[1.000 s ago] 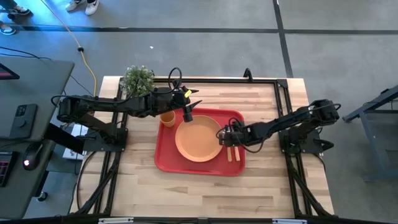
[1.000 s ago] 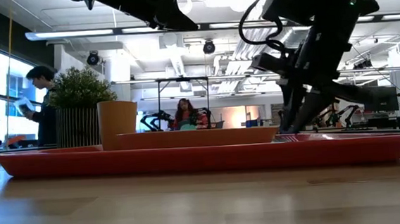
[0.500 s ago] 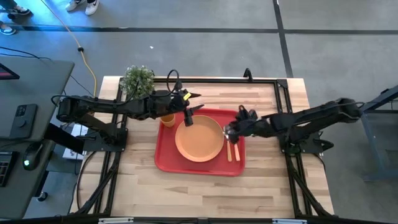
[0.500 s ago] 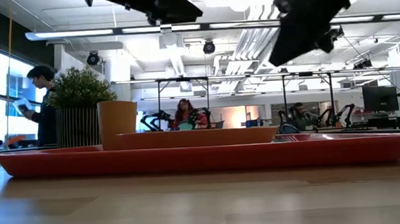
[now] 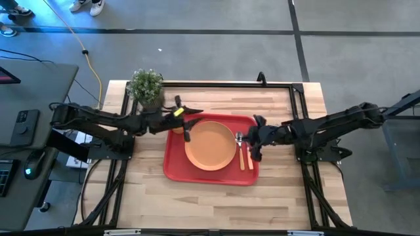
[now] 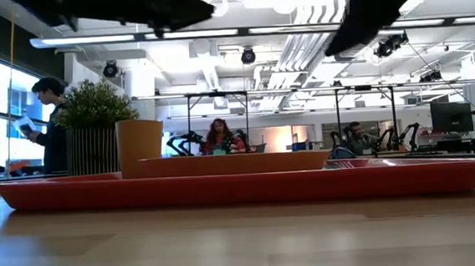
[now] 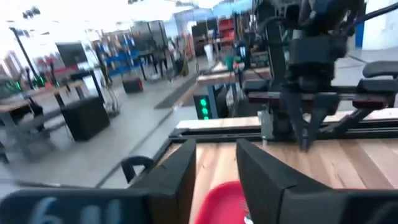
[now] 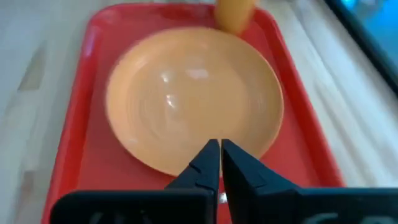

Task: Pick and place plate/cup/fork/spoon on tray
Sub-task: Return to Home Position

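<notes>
We see the right gripper (image 5: pixel 257 140) raised over the tray's right edge, fingers (image 8: pixel 208 163) nearly together and holding nothing. The left gripper (image 5: pixel 186 124) hovers above the tray's far left corner, its fingers (image 7: pixel 261 177) parted by a narrow gap, also empty. Beneath them the red tray (image 5: pixel 174 167) carries the plate (image 5: pixel 210 145) at its middle and the cup (image 8: pixel 234 14) at the far left corner. The spoon (image 5: pixel 240 149) and fork (image 5: pixel 249 159) lie side by side just right of the plate. We note a potted plant (image 5: pixel 146 84) beyond the tray.
</notes>
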Tool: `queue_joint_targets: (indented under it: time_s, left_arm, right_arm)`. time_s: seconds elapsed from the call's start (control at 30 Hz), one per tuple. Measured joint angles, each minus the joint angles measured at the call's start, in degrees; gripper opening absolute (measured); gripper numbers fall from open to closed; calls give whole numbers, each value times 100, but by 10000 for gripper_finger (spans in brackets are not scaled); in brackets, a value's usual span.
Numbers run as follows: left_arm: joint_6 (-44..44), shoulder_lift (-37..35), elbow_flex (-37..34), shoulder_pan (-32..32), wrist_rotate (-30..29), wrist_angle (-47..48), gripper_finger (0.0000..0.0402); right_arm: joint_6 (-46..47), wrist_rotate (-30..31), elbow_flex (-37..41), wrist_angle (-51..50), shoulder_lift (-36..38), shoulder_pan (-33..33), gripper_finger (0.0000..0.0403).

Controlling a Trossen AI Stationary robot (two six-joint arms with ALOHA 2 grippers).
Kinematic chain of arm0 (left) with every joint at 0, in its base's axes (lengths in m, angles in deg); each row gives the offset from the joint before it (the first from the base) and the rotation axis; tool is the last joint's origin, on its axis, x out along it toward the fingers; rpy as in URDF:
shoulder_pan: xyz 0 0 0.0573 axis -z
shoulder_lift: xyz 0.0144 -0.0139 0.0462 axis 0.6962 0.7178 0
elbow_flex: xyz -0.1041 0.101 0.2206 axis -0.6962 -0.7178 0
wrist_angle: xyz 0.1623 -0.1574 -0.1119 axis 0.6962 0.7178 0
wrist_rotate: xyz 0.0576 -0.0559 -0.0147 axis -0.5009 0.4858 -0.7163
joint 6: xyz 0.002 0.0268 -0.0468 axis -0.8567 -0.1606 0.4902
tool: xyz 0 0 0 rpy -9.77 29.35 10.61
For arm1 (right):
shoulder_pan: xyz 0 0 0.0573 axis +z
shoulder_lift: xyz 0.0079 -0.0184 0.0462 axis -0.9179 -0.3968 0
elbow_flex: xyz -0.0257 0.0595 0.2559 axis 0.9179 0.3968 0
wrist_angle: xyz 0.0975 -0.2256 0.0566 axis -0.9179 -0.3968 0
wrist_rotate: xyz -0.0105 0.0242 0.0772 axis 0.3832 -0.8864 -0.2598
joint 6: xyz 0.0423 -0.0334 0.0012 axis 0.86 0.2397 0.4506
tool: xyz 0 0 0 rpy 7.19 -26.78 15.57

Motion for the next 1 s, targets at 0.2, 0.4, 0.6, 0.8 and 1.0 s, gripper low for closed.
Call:
queue_joint_targets:
  time_s: [0.2,0.4,0.6,0.8,1.0]
  left_arm:
    - [-231,-755,-1037,-8,311,-1205,25]
    - [16,-1742,-2025,11,617,-1646,10]
    - [211,-2758,-2758,11,-38,-1712,2]
    - [271,-3480,-3115,9,17,-1596,1]
    - [274,-3883,-3130,9,20,-955,1]
  right_arm:
    - [-1093,-260,2,867,104,-291,2]
    - [-1981,-2061,549,3338,156,-624,0]
    - [-1789,-2488,1433,4242,407,-1191,0]
    - [-1601,-2608,2035,4403,1390,-1458,0]
    - [-1588,-2747,2614,4272,2851,-1408,0]
